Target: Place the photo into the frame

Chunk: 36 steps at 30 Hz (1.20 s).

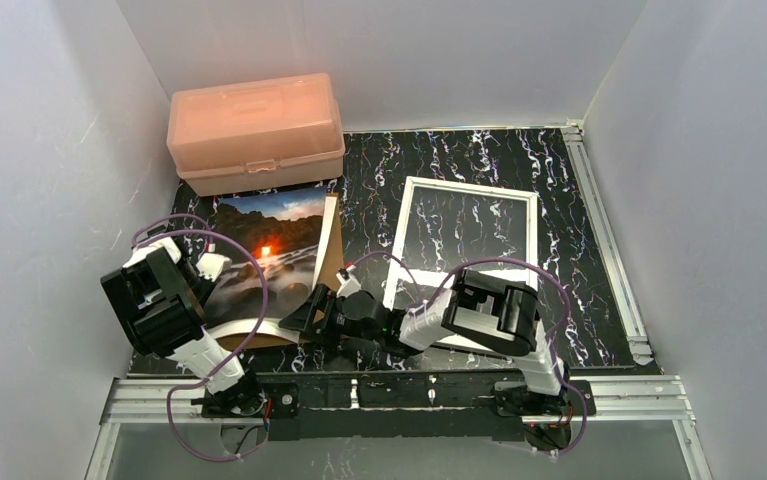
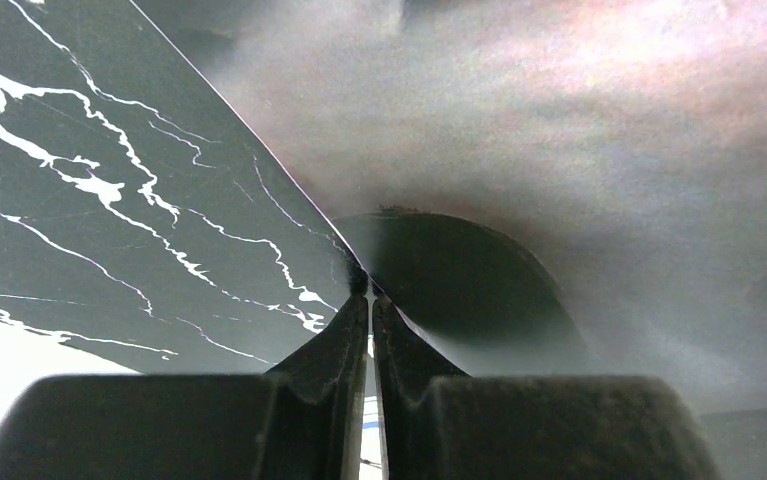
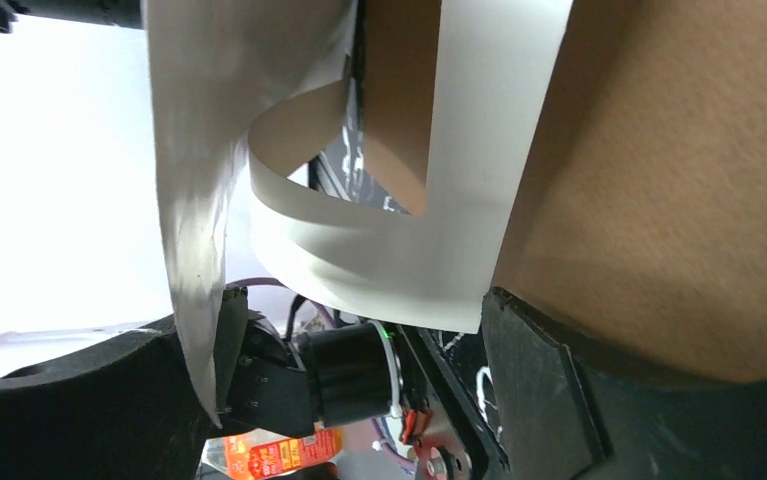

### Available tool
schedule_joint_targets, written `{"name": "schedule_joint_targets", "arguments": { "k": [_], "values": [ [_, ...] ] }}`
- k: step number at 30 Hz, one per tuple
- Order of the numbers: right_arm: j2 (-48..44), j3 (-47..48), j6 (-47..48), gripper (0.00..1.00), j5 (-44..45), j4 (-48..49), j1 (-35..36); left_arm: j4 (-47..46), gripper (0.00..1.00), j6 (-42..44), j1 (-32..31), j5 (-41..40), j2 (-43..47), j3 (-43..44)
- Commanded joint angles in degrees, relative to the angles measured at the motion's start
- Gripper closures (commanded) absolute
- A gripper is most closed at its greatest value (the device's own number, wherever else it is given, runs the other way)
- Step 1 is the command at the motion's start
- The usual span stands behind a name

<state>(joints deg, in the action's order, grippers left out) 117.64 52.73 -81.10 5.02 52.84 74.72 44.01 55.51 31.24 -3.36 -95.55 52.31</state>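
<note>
Left gripper (image 1: 211, 266) first: its wrist cam shows the fingers (image 2: 344, 340) squeezed together with barely a sliver between them, pinched on the thin left edge of the photo (image 2: 559, 150). That edge runs diagonally right into the fingertips, with the black marbled desk (image 2: 109, 200) off to one side.

The right gripper (image 1: 304, 315) reaches across toward the photo's near right corner, and its fingers (image 3: 539, 380) are spread wide, not clamped on anything. In its own cam a curled white paper border loops through the gap between them. The brown cardboard backing (image 3: 679, 200) lies against the finger on the right of that view. A pale sheet runs along the other finger, but I can't tell if it's actually pressing on it.

From above, the photo (image 1: 264, 250) sits in the left half of the desk, picture side up, sunset showing, and its near edge is curled up off the surface. It's lying on the cardboard backing (image 1: 331, 245), which peeks out along the right side and at the near edge. So the photo is between the two grippers, one on each side of it.

The frame (image 1: 464, 250) lies flat toward the right of the middle of the desk (image 1: 574, 230), just beside the cardboard and not touching the photo. A pink box (image 1: 256, 130) sits at the far left corner, right behind the photo.
</note>
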Motion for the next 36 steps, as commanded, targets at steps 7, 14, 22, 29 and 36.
{"name": "schedule_joint_targets", "arguments": {
  "k": [7,14,22,29,36],
  "values": [
    [2.0,-0.5,-1.2,0.03,-0.8,19.2,-1.9,-9.8,0.96,1.6,-0.3,13.1,-7.7,-5.0],
    [4.4,-1.1,-2.8,0.01,-1.9,25.7,-2.5,-9.8,0.96,1.6,-0.7,12.7,-7.4,-4.8],
    [3.6,-3.3,-3.4,0.01,-1.7,31.6,-3.3,-9.8,0.97,1.6,-1.3,12.6,-6.5,-5.2],
    [3.6,-3.0,-3.5,0.01,-1.9,33.8,-4.7,-10.2,0.97,1.7,-1.5,12.3,-5.9,-5.7],
    [5.0,-1.1,-4.0,0.02,-3.2,37.2,-5.0,-9.8,0.97,2.1,-1.5,11.8,-5.5,-4.9]
  ]
}}
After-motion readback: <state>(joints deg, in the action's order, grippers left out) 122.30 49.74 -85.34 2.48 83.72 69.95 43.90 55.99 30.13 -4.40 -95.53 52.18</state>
